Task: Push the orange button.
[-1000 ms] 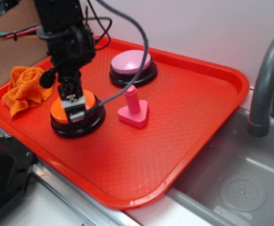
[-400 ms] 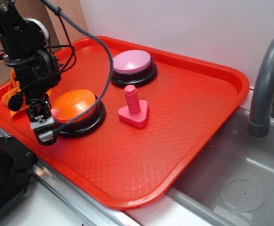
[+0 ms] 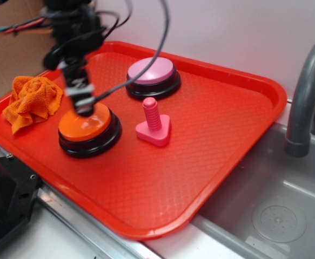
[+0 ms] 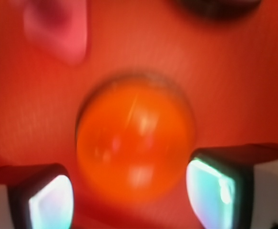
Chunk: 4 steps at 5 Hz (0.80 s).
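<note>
The orange button [image 3: 88,128], domed with a glossy black base, sits at the left of the red tray [image 3: 216,135]. My gripper [image 3: 83,105] is blurred by motion and hangs over the button, at or just above its top. In the wrist view the orange button [image 4: 134,143] fills the middle, just ahead of my gripper [image 4: 131,200]. The two pale fingertips stand wide apart with nothing between them.
A pink-topped button [image 3: 151,73] stands at the tray's back. A pink screw-shaped toy [image 3: 153,127] is just right of the orange button. An orange cloth [image 3: 30,102] lies at the tray's left edge. A grey faucet [image 3: 308,91] and sink [image 3: 276,216] are on the right.
One second ago the gripper was down on the orange button. It then swung off to the tray's left front edge, and now it is back over the button.
</note>
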Tool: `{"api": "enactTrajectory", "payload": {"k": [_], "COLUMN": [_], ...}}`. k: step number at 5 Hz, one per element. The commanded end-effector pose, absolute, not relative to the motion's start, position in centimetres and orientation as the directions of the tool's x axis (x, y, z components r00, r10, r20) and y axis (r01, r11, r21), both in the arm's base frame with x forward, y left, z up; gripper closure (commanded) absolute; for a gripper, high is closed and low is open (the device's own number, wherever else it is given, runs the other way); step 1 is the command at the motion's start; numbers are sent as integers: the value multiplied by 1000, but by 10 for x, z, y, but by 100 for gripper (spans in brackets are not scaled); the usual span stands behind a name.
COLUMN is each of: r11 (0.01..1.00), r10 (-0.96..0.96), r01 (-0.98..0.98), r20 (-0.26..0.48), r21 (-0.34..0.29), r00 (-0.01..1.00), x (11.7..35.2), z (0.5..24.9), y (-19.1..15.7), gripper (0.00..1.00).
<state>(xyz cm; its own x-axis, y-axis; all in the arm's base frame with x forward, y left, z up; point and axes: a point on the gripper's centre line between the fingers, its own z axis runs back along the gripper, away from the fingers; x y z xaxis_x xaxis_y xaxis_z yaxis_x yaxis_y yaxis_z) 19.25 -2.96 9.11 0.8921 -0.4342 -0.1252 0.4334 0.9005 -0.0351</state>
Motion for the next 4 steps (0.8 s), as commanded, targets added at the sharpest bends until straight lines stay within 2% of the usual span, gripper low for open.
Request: {"api": "enactTrajectory", "payload": {"k": [1,2,4], "r11": [891,885,873], "r10": [-451,-458,-484], "r01": [453,463,486], "r20": [-80,-81,-46], "r21": [18,44,48], "r00": [889,885,874], "x": [227,233,204], "z": [121,130,139], "y": [-47,-52,-46], "gripper": [0,0,0]}}
